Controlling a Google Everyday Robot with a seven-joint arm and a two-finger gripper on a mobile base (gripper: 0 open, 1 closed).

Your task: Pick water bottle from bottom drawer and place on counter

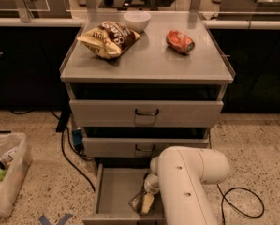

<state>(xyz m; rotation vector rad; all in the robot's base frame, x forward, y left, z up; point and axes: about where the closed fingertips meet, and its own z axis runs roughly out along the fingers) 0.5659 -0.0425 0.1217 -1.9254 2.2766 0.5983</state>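
Speckled stone floor (32,125) runs around a grey metal cabinet, with a long pale ledge (32,21) and glass panels across the far side. At the far left, near the edge, a clear plastic bin (8,182) holds mixed rubbish, and a black cable (67,156) trails over the floor toward the cabinet's left side. On the counter (149,62), a crumpled snack bag (109,39) in yellow and brown lies at the far left; it carries pale lettering, but the words cannot be read. Just right of it, at the far edge, stands a small white bowl (136,20). Further right lies a crushed red can (180,42) on its side, its print too unclear to read. Below the counter, the top drawer (146,112) and middle drawer (144,147) each show a dark loop handle and sit slightly out. The bottom drawer (114,191) is pulled well open, its flat grey floor bare on the left. The water bottle (136,201) lies in the drawer's near middle part, clear and tilted, largely hidden; no label text can be read. The gripper (145,204) is down inside the drawer right against the bottle; whether it is clamped on the bottle or released cannot be told. The white arm (191,186) fills the near right, and another cable (245,203) loops on the floor beyond it.
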